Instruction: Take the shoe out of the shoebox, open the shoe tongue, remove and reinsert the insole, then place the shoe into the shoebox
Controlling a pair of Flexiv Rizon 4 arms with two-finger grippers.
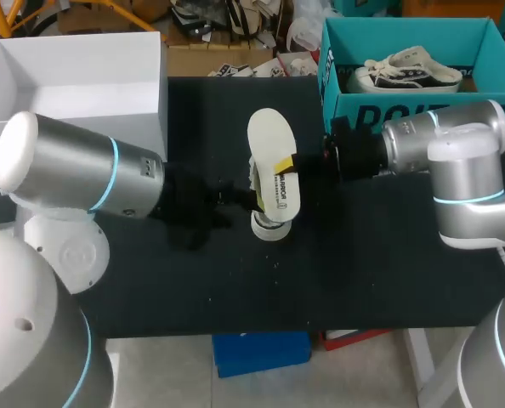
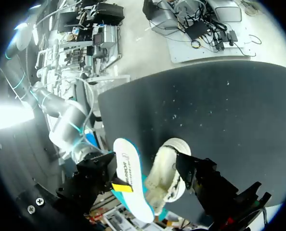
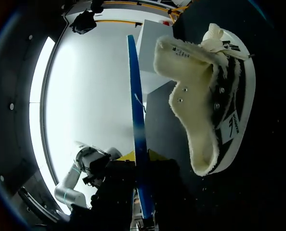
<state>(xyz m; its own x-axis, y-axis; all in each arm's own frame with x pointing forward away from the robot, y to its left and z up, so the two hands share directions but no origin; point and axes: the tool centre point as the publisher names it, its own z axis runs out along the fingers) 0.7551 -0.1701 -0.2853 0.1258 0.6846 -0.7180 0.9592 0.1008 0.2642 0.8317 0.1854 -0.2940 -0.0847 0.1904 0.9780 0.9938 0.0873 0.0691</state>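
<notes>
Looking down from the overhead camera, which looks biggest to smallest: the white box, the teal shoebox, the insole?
1. White box and teal shoebox: about alike, both partly hidden by the arms, so unranked.
2. Insole: clearly smallest, even held above the table.

A black table [image 1: 363, 280] — matte top, flecked with small pale specks — stands on a light floor.

The shoe [image 1: 268, 225] stands mid-bench [image 1: 363, 280], with the insole [image 1: 269, 140] held above it. Behind at the right sits the shoebox [image 1: 405, 34] with a second shoe [image 1: 410, 72] in it. An open box [image 1: 74, 81] sits behind at the left.
</notes>
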